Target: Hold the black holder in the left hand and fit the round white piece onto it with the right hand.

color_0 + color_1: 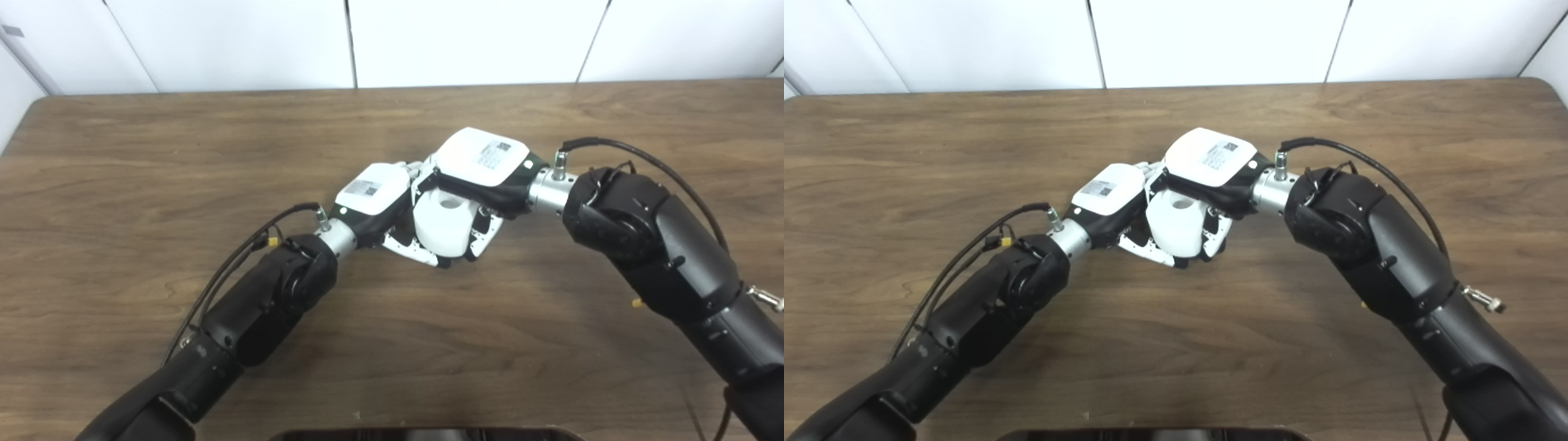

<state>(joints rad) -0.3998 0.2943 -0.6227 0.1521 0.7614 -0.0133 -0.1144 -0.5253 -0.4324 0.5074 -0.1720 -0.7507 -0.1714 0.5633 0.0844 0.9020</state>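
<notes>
Fingers (pixel 422 251) of the left hand (pixel 375 195) curl under and against the round white piece (pixel 446 225); whether they grip a black holder beneath it I cannot tell. That piece is smooth, matte plastic, drum-shaped with a shallow round hollow on top, sitting between both hands at mid-table. On its right side the right hand (pixel 481 164) wraps over it, fingers closed around its near side. Both hands have glossy white shells with printed labels. Below lies a brown wood-grain table (pixel 153 153), backed by white wall panels (pixel 245 43).
</notes>
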